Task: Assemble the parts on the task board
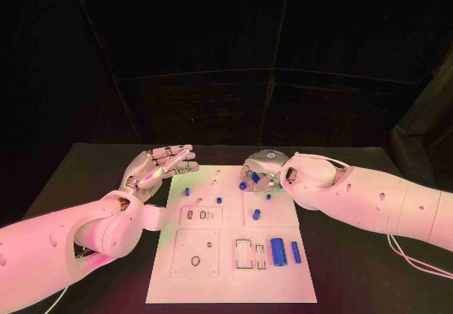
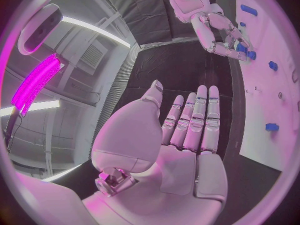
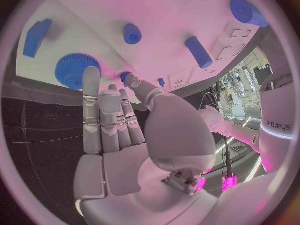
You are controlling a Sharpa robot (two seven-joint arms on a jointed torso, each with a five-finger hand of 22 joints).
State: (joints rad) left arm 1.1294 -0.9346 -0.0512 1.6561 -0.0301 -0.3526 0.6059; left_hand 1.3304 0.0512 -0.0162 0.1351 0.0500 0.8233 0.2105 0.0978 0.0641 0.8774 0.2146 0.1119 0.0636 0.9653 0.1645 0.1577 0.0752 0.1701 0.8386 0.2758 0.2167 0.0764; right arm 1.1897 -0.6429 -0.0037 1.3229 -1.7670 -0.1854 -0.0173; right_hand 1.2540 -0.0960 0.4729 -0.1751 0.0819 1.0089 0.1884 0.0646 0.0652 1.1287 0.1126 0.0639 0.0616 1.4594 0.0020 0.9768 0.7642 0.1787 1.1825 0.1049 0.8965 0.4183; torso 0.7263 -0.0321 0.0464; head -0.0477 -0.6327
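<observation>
- The task board (image 1: 231, 261) lies flat in the middle of the black table (image 1: 85, 170), its long side running away from the robot.
- The left hand (image 1: 158, 167) hovers beside the board's far left corner, over the table. In the left wrist view the left hand (image 2: 187, 130) has its fingers straight, close together and free of any part; it holds nothing.
- The right hand (image 1: 260, 171) is over the far end of the board, fingers pointing down towards the plate. In the right wrist view the fingertips (image 3: 92, 77) reach a blue gear (image 3: 77, 70) at the board's edge, and the thumb lies next to a small blue piece (image 3: 127, 77). Whether the hand actually grips either one cannot be told.
- In the head view a small blue part (image 1: 254, 177) shows just under the right hand, partly hidden by the fingers.
- Several small blue pegs stand on the far half of the board: one (image 1: 186, 192) near the left edge, one (image 1: 219, 200) towards the middle and one (image 1: 256, 214) further right.
- A thick blue cylinder (image 1: 279, 251) and a thinner blue rod (image 1: 295, 252) lie side by side near the board's right edge, just beside two rectangular slots (image 1: 250, 254).
- Square recessed plates (image 1: 196, 252) with small holes occupy the board's near left area.
</observation>
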